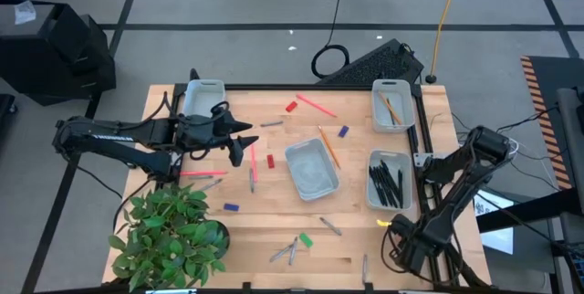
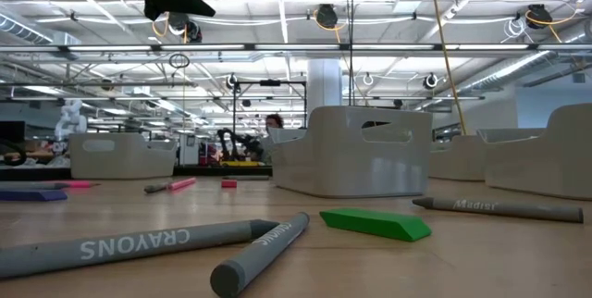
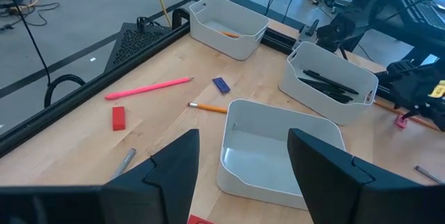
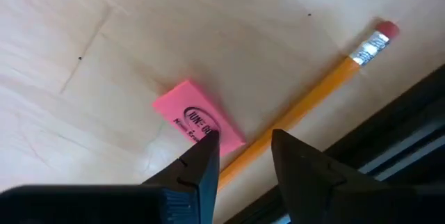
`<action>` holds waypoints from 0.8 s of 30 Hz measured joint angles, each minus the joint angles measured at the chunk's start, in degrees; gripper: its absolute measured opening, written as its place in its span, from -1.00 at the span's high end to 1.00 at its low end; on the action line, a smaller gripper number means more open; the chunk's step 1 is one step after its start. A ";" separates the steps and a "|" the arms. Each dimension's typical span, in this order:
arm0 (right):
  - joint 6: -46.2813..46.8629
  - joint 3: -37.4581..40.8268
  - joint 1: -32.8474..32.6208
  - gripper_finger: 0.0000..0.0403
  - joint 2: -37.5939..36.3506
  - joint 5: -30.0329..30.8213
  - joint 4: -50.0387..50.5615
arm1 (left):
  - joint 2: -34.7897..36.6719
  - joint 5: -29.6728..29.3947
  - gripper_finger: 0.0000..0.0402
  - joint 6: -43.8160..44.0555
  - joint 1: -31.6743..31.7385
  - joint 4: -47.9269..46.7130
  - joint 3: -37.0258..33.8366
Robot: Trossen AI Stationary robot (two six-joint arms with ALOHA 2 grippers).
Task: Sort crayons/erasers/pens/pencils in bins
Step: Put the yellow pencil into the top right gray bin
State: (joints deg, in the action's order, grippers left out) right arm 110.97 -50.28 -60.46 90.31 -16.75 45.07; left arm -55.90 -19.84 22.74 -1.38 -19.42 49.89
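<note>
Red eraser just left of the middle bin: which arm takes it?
Left. The left gripper hangs open high above the table on the red eraser's side. The right gripper is open over a pink eraser by the table's right edge, beyond the middle bin.

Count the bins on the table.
4: one bin by the left arm, one mid-table, two at the right, holding pencils and pens.

Black pens (image 1: 387, 183) in bin (image 1: 373, 196), crayons (image 1: 285, 252) loose on wood.
</note>
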 joint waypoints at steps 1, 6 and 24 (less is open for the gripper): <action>0.36 -0.28 0.20 0.39 -0.80 -0.38 2.30 | 0.00 0.00 -0.11 0.00 0.00 0.00 0.00; 0.23 -0.22 0.57 0.37 -4.54 -0.29 10.69 | 0.00 0.00 -0.11 0.00 0.01 0.00 0.00; -1.80 8.62 1.98 0.37 -5.71 4.46 -1.15 | 0.00 0.00 -0.11 0.00 0.00 0.02 0.00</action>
State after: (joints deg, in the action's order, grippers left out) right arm 109.17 -41.65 -58.48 84.60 -12.29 43.92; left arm -55.90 -19.84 22.74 -1.38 -19.40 49.89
